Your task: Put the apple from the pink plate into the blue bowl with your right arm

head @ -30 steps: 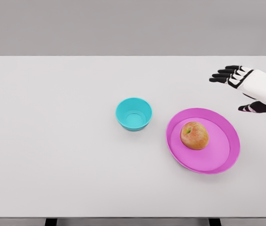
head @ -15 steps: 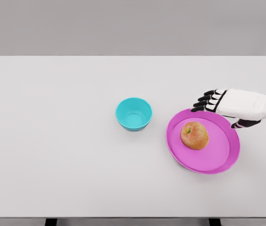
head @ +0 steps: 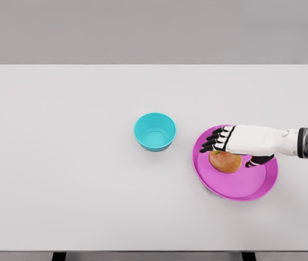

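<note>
The right hand (head: 240,142) hovers over the round red-yellow apple (head: 226,161), fingers (head: 213,142) spread, not clamped. The apple looks firm, smooth, maybe slippery; grip its sides.

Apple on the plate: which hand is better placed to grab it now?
Right. The right hand is directly over the apple on the pink plate, fingers spread and not yet closed around it. The left arm is not in view, and the bowl sits just left of the plate.
</note>
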Robot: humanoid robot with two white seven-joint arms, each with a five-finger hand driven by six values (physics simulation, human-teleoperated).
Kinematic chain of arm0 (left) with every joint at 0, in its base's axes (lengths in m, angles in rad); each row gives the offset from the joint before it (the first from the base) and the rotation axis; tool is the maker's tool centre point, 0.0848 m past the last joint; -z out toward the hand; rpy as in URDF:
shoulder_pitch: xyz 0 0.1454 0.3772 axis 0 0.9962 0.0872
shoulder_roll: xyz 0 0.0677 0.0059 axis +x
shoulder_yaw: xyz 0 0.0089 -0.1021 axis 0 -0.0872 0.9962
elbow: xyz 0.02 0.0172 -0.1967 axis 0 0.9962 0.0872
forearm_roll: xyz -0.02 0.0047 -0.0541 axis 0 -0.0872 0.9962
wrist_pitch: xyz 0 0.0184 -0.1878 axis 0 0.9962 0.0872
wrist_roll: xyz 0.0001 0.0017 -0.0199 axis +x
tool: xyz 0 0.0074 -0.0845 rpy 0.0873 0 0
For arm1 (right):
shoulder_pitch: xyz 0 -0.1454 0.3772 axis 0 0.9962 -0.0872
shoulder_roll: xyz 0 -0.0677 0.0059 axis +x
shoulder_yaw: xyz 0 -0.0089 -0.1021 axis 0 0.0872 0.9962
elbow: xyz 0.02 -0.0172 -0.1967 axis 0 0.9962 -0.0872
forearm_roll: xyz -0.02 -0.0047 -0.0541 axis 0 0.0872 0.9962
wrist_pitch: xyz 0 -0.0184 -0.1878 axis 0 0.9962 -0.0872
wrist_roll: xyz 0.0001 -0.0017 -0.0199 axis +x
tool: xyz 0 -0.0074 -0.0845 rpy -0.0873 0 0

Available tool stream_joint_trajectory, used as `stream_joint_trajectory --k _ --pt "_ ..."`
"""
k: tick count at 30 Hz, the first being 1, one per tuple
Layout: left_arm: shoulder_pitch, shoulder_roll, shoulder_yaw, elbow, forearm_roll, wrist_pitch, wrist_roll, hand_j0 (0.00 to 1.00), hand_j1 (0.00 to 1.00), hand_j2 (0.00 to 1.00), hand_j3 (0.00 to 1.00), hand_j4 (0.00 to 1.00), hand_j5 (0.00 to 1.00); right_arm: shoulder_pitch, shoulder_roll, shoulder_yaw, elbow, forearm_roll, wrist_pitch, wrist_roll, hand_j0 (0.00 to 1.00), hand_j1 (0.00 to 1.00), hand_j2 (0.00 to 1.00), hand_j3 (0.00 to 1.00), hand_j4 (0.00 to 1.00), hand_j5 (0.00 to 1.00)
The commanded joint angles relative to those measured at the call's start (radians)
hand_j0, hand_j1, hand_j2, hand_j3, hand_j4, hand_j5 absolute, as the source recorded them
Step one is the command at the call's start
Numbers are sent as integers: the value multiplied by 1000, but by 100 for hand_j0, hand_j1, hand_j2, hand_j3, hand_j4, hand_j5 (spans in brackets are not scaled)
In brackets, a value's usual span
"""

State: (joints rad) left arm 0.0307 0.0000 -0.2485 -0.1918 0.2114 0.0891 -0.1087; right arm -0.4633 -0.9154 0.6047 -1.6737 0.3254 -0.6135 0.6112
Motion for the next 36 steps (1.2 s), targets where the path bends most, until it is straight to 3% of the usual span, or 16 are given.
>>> stream_joint_trajectory --k 1,13,14,18,24,36 --pt "0 0 0 0 0 0 0 100 100 100 100 100 100 0 13 10 22 -5 3 0 100 100 100 100 100 100" --pt "0 0 0 0 0 1 0 100 100 100 100 100 100 0 20 29 54 -5 3 0 100 100 100 100 100 100" --pt "0 0 0 0 0 0 0 100 100 100 100 100 100 0 20 30 54 -5 3 0 96 96 96 96 96 96" --pt "0 0 0 0 0 1 0 100 100 100 100 100 100 0 20 30 51 -3 3 0 64 64 64 64 64 64" --pt "0 0 0 0 0 1 0 100 100 100 100 100 100 0 20 30 51 -3 3 0 52 52 52 52 52 52" --pt "0 0 0 0 0 0 0 100 100 100 100 100 100 -34 18 17 32 -9 3 0 53 53 53 53 53 53"
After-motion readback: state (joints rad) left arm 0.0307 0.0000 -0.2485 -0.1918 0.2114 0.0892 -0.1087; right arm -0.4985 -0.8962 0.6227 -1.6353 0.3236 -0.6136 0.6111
